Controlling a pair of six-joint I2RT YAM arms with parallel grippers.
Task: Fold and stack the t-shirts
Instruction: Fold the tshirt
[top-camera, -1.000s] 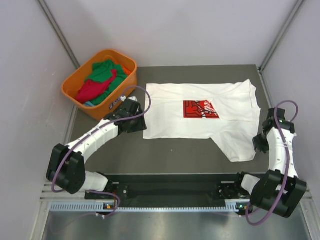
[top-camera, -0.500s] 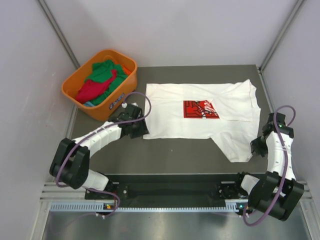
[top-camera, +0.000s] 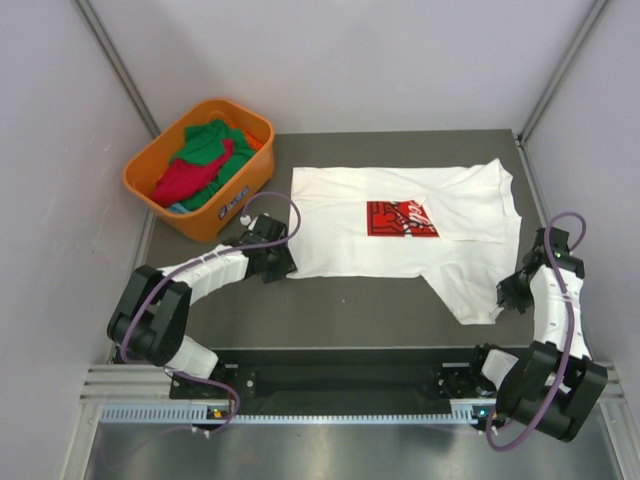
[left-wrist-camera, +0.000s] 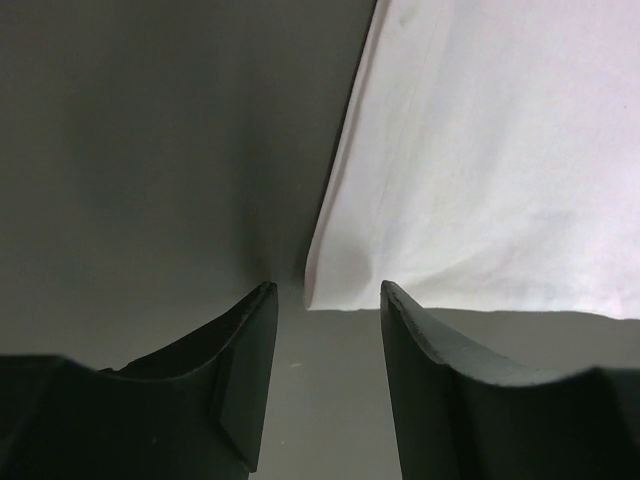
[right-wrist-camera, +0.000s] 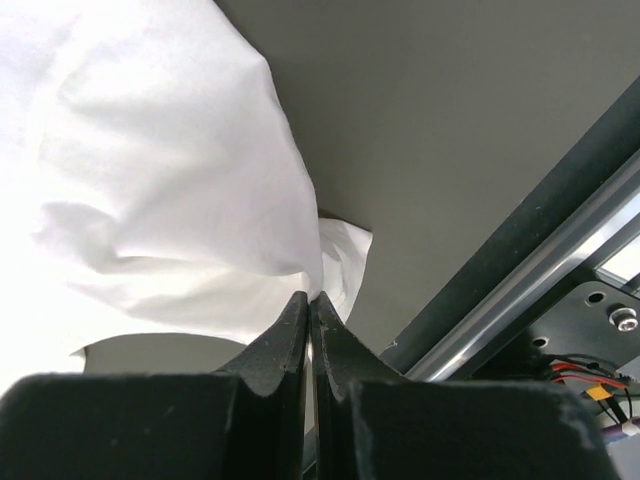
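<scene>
The white t-shirt (top-camera: 340, 215) with a red chest print (top-camera: 401, 219) lies spread flat on the dark table. My left gripper (top-camera: 283, 265) is open and low at the shirt's near-left corner. In the left wrist view that corner of the shirt (left-wrist-camera: 480, 150) sits just ahead of the open gripper (left-wrist-camera: 325, 292), untouched. My right gripper (top-camera: 507, 293) is shut on the shirt's near-right sleeve flap. In the right wrist view the gripper (right-wrist-camera: 312, 297) pinches bunched white cloth (right-wrist-camera: 150, 150). A green shirt (top-camera: 208, 140) and a red shirt (top-camera: 185, 178) lie crumpled in the basket.
The orange plastic basket (top-camera: 157, 144) stands at the table's far left, just beyond my left arm. Grey walls close in the left, right and back. A metal rail (right-wrist-camera: 520, 330) runs along the near table edge, close to my right gripper.
My left gripper has slid nearer along the shirt's left edge to its near-left corner. My right gripper has barely moved at the sleeve flap.
</scene>
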